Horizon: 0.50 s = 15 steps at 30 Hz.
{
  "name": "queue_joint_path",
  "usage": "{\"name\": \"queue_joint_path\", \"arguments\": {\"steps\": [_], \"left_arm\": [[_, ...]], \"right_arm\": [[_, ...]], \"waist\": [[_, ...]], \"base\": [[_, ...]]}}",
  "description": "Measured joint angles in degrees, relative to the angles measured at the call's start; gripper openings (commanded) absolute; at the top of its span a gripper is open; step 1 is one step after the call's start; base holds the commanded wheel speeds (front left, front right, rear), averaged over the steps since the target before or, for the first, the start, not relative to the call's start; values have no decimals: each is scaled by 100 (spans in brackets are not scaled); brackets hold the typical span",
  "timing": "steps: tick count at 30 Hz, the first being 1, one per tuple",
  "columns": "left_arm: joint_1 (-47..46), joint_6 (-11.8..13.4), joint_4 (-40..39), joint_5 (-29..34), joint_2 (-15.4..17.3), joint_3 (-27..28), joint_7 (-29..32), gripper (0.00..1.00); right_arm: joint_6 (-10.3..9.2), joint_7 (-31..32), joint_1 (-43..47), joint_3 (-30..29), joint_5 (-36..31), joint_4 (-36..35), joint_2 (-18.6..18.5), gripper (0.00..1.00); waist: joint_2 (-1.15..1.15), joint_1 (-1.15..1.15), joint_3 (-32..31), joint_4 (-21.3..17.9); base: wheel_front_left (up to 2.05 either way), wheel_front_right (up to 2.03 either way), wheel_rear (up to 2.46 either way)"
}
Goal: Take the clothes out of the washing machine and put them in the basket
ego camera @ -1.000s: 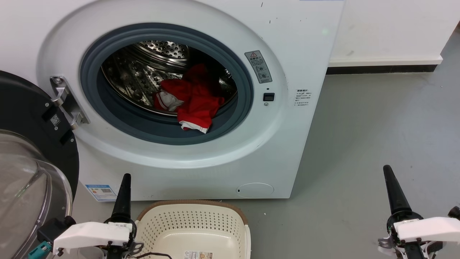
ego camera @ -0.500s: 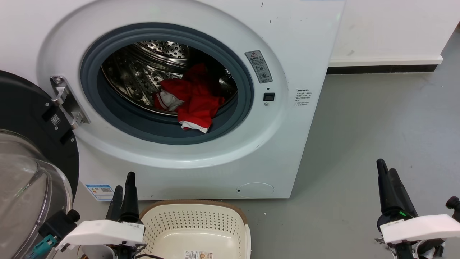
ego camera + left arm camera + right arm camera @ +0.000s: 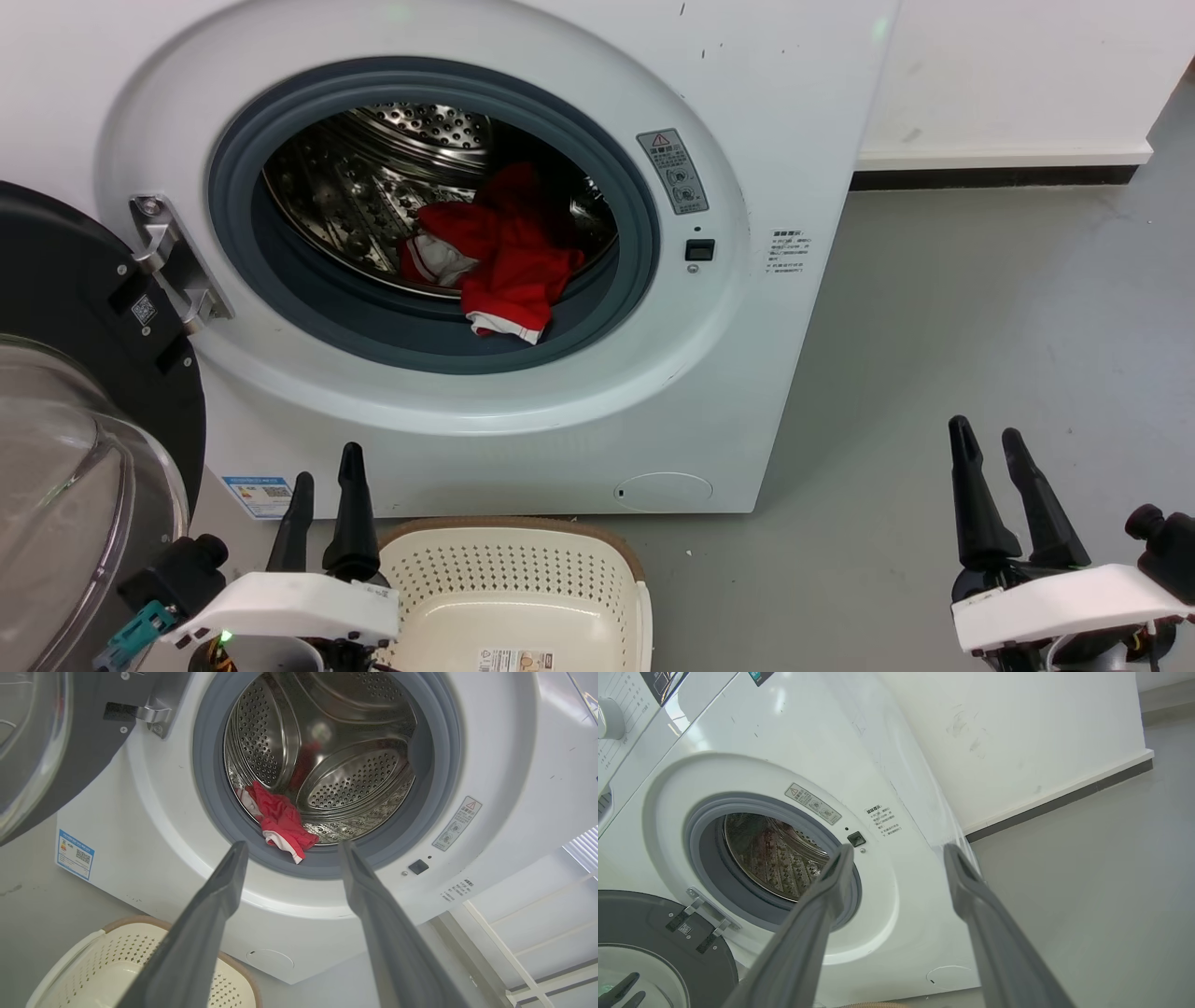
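Red clothes (image 3: 504, 257) with white trim lie at the front of the steel drum of the white washing machine (image 3: 728, 392), one hem draped over the grey door seal; the clothes (image 3: 280, 821) show the same way in the left wrist view. The cream basket (image 3: 509, 597) stands on the floor below the porthole. My left gripper (image 3: 327, 465) is open beside the basket's left rim, well below the porthole. Out at the lower right, over bare floor, my right gripper (image 3: 990, 441) is open too. Nothing sits between either pair of fingers. The left gripper (image 3: 292, 847) and the right gripper (image 3: 899, 849) point toward the machine.
The black-framed glass door (image 3: 84, 448) hangs open at the left, close to my left arm. Grey floor (image 3: 980, 308) stretches to the right of the machine, up to a white wall (image 3: 1008, 84) with a dark skirting strip.
Both grippers stayed open. The left one rose slightly toward the machine and the right one shifted left. Clothes and basket stayed put.
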Motion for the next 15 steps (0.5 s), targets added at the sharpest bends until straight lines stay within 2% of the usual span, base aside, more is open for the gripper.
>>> {"name": "queue_joint_path", "arguments": {"steps": [15], "left_arm": [[111, 124, -97, 1065, 2, -120, -232, 100]], "right_arm": [[0, -232, 120, 33, -1132, -226, -1, 100]], "waist": [[0, 0, 16, 18]], "base": [[0, 0, 0]]}}
